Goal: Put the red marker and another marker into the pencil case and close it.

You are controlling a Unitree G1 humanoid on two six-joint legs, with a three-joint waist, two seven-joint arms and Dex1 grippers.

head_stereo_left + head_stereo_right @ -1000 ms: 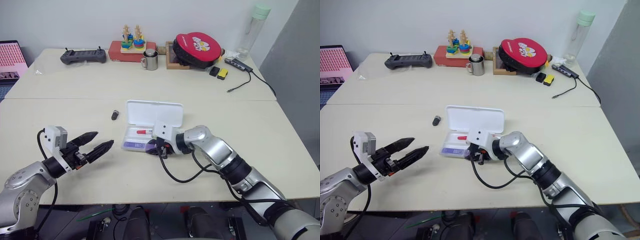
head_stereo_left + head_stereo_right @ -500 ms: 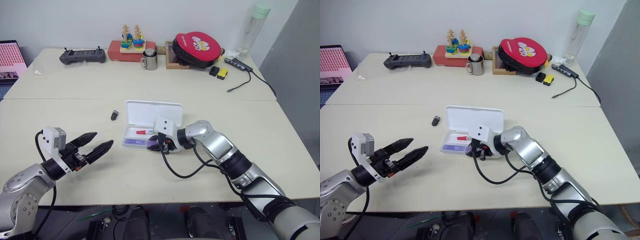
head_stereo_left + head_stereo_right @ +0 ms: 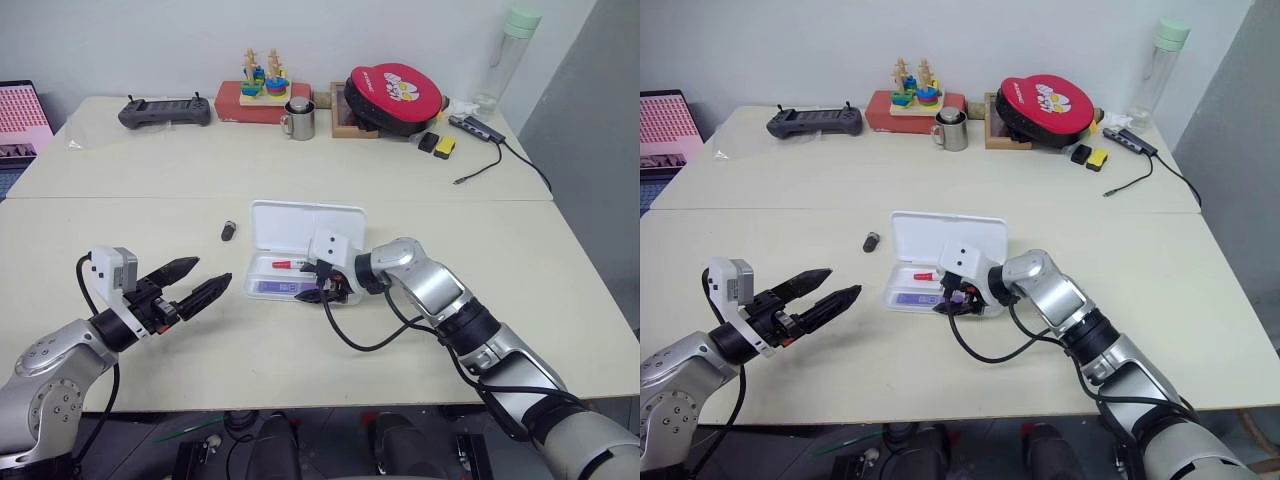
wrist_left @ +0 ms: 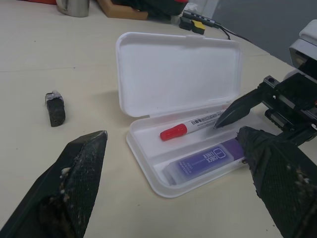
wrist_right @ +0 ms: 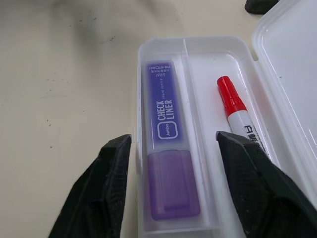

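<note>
Both markers were seen lying lengthwise in the open pencil case [image 3: 262, 283] at frame centre: purple highlighter [image 5: 168, 168] between the parted right gripper [image 5: 176, 191] fingers, red marker [image 5: 237, 116] beside; left gripper [image 3: 190, 285] gaped at lower left, farther off

Beige tables [image 3: 560, 260], white wall [image 3: 150, 40]

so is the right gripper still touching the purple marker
Apart. In the right wrist view the right gripper stands open, fingers either side of the purple marker, which lies in the pencil case.
</note>
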